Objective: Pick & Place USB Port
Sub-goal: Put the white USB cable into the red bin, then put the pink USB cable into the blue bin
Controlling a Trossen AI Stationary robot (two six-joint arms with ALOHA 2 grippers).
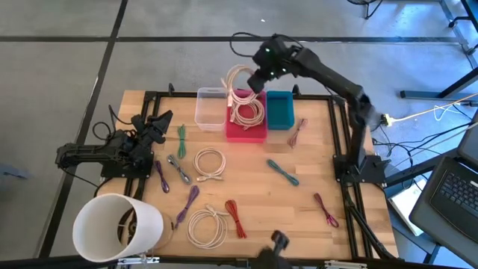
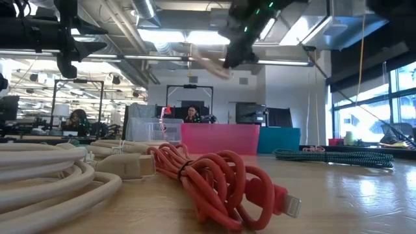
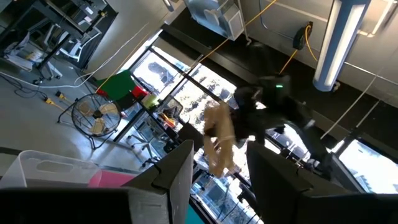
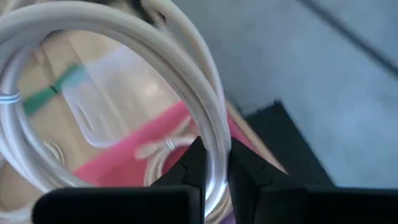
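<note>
The wooden table (image 1: 314,172) fills the middle of the high view, framed by black rails, with grey floor seen on every side. Bare wood is left open at the centre right, between scattered cable bundles. Three bins are lined up at the upper centre: clear bin (image 1: 210,109), pink bin (image 1: 246,127), teal bin (image 1: 280,109). The right gripper (image 1: 257,79) is held raised over the pink bin, its fingers pinched narrowly on a white coiled cable (image 4: 205,124). The left gripper (image 1: 158,125) is parked at the left edge, its fingers set partly apart and nothing seen between them.
</note>
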